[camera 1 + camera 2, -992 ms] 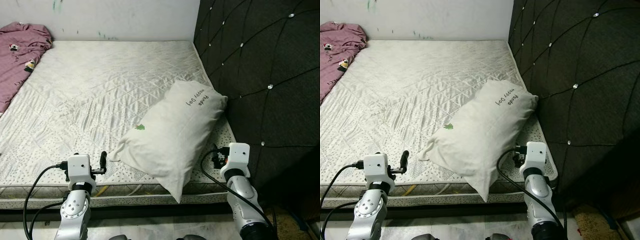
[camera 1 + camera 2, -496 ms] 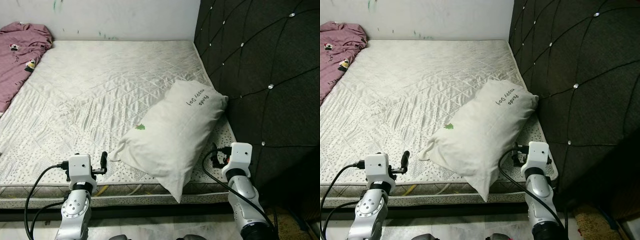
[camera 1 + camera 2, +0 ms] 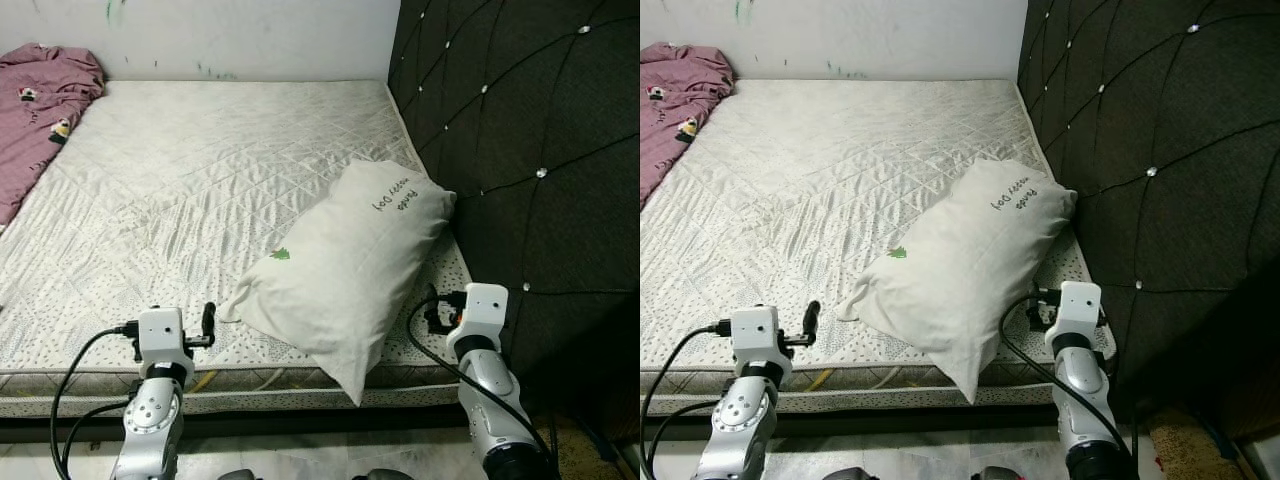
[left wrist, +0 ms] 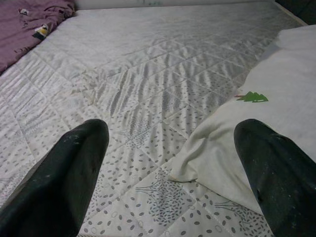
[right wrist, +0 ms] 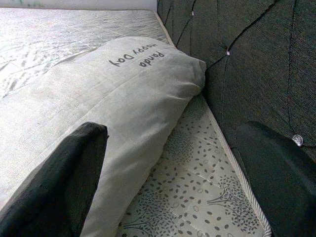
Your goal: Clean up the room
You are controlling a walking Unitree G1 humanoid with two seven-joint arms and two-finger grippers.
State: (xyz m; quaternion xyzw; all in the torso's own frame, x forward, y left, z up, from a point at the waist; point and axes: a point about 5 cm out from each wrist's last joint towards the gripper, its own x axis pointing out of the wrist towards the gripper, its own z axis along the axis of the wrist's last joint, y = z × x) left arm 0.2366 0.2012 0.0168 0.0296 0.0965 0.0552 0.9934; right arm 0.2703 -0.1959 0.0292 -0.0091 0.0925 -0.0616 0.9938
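A pale grey-white pillow (image 3: 345, 270) lies slantwise on the near right part of a quilted white mattress (image 3: 190, 180), its far corner touching the dark tufted headboard (image 3: 520, 150) and its near corner hanging over the mattress edge. The pillow is plump and lightly creased, printed with a small green tree (image 3: 280, 254) at its left edge and dark handwritten-style lettering (image 3: 392, 196) towards its far end. The left gripper (image 4: 168, 163) hovers low over the mattress edge just beside the pillow's near left corner, fingers (image 4: 64, 173) spread wide and holding nothing. The right gripper (image 5: 173, 168) sits between pillow and headboard, fingers (image 5: 59, 173) likewise parted wide and empty. A crumpled mauve blanket (image 3: 40, 110) lies at the far left.
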